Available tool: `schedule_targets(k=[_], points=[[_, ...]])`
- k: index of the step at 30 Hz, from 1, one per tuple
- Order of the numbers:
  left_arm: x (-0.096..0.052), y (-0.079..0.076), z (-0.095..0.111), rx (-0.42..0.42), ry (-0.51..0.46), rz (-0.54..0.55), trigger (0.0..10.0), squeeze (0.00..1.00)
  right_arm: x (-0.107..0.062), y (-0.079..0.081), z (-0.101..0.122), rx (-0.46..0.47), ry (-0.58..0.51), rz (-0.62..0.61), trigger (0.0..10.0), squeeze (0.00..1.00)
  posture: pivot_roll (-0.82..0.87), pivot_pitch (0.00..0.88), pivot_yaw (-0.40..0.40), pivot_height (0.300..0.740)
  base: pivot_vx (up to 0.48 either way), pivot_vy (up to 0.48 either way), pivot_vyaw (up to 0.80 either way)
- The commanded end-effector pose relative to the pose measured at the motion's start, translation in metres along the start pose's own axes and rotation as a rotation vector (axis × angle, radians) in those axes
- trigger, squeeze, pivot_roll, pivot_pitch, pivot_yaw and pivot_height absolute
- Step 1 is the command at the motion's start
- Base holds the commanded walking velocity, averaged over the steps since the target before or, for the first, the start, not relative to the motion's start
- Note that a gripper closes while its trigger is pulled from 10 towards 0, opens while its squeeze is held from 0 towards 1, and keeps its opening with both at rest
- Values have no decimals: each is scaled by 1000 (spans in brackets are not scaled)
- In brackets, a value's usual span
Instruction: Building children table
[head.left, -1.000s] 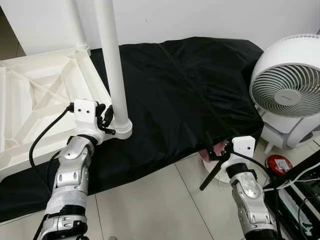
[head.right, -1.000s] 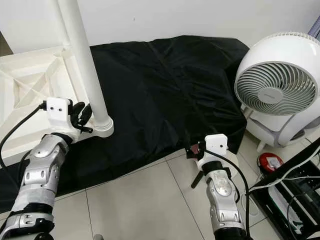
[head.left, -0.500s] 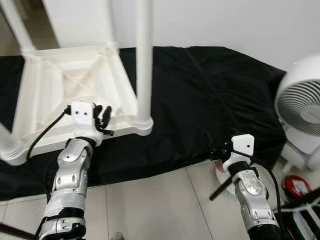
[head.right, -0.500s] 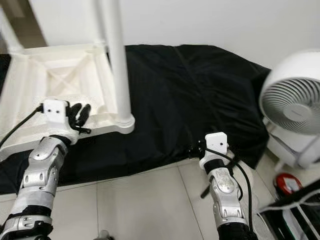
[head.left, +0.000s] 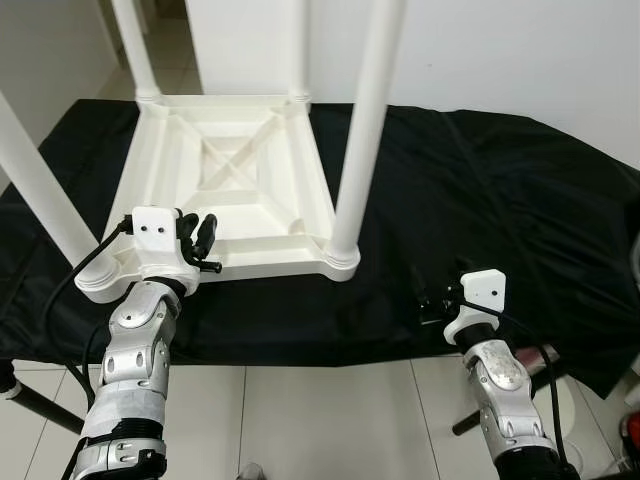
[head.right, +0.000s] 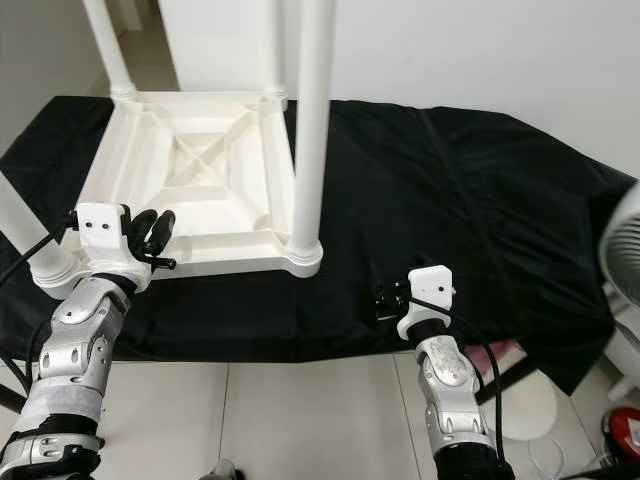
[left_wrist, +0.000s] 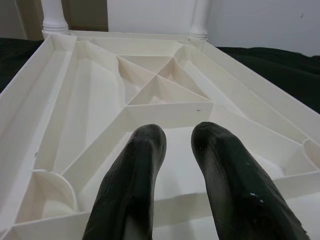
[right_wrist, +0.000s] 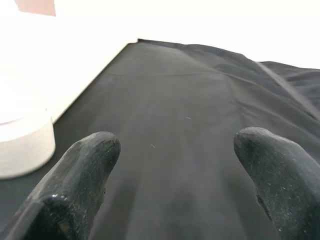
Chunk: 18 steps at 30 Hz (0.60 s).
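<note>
Two end effectors reach away from you over the black-draped counter (head.left: 480, 190). The upturned table (head.left: 235, 190) lies ahead on it, legs (head.left: 362, 140) upright. Your left end effector (head.left: 198, 235) is nearer, at the table's near rim, its fingers (left_wrist: 130, 185) a narrow gap apart, pinching nothing. Your right end effector (right_wrist: 175, 165) is spread over bare cloth, beside the near-right leg. You'll find no readable writing.

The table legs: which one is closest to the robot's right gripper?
The near right leg, standing up from the upside-down table's front right corner. It is the closest to the right gripper; the other legs stand farther left or behind.
</note>
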<state>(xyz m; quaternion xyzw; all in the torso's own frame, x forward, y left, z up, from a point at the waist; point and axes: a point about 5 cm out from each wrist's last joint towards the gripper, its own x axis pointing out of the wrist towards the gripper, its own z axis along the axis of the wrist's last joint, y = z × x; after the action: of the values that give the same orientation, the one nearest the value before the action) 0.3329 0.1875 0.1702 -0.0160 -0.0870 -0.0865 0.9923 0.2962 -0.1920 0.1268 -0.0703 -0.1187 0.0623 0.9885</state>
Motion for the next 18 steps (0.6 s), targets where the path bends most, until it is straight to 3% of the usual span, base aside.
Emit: schedule_targets(k=[1,18], points=[[0,-3,1,1,-2,-13,10000,0,-1,0,-4,13,8,0,10000,0,70,77,-30,740,0,0,0],[-2,-10,-1,7,-3,-35,10000,0,-5,-2,-4,53,-9,-8,10000,0,69,67,-29,740,0,0,0]])
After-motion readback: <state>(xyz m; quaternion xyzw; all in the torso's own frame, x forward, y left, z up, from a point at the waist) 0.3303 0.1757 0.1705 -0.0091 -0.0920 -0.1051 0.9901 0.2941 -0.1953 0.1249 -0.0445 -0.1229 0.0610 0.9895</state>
